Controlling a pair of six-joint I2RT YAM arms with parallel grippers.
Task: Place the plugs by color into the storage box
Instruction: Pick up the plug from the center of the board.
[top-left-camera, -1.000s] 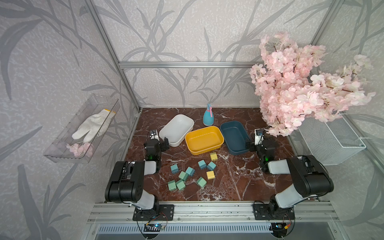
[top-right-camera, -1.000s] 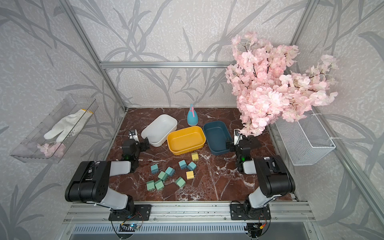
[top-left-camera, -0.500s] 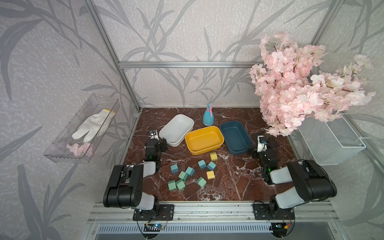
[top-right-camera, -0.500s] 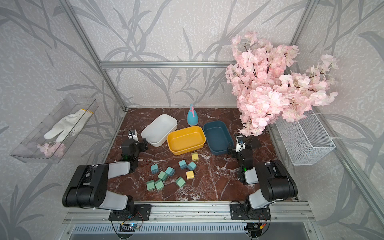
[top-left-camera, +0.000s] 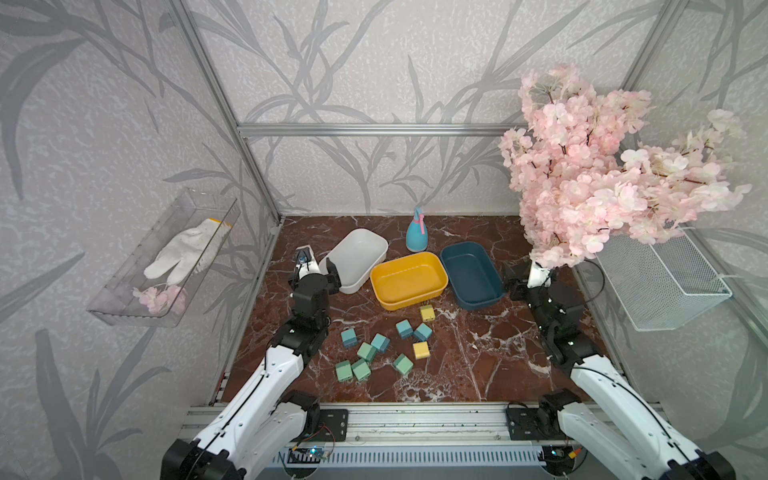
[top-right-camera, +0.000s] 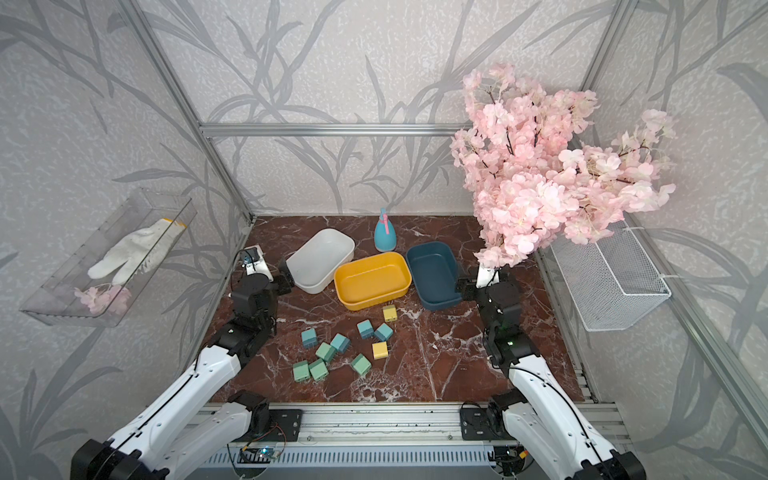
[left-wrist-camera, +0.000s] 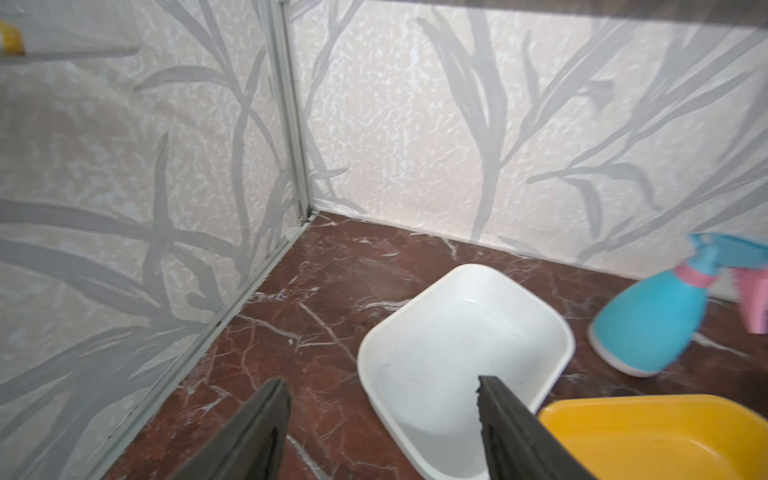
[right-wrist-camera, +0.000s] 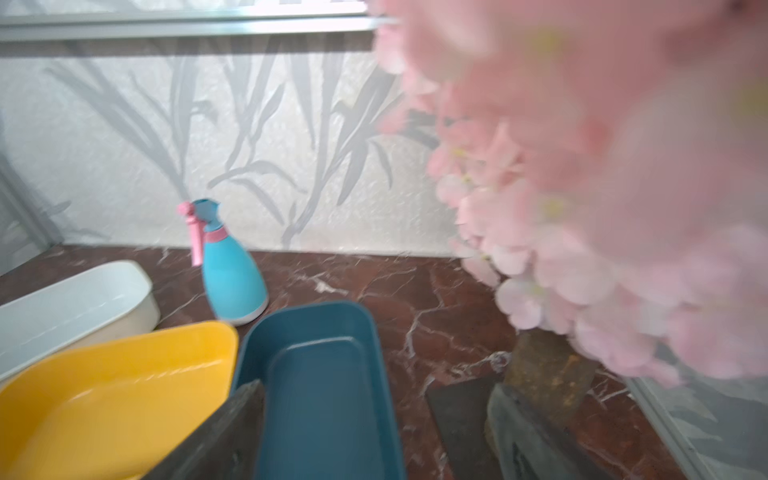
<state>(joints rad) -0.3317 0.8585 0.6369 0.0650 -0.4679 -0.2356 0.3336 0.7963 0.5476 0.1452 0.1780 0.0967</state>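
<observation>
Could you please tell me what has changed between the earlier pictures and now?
Both arms have unfolded, their elbows dropping back toward the front rail. The left gripper and right gripper remain open beside the three bins, holding nothing. The plugs, bins and spray bottle have not moved.

Right wrist: pink blossoms (right-wrist-camera: 602, 166) blurred; left wrist: spray bottle (left-wrist-camera: 648, 324) cropped

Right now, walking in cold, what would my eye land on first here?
Most likely the big spray of pink blossoms overhanging the right rear corner of the table. Next, the white tub, yellow tub and dark blue tub lined up mid-table, all empty, with green, teal and yellow plugs scattered loose in front of them.
</observation>
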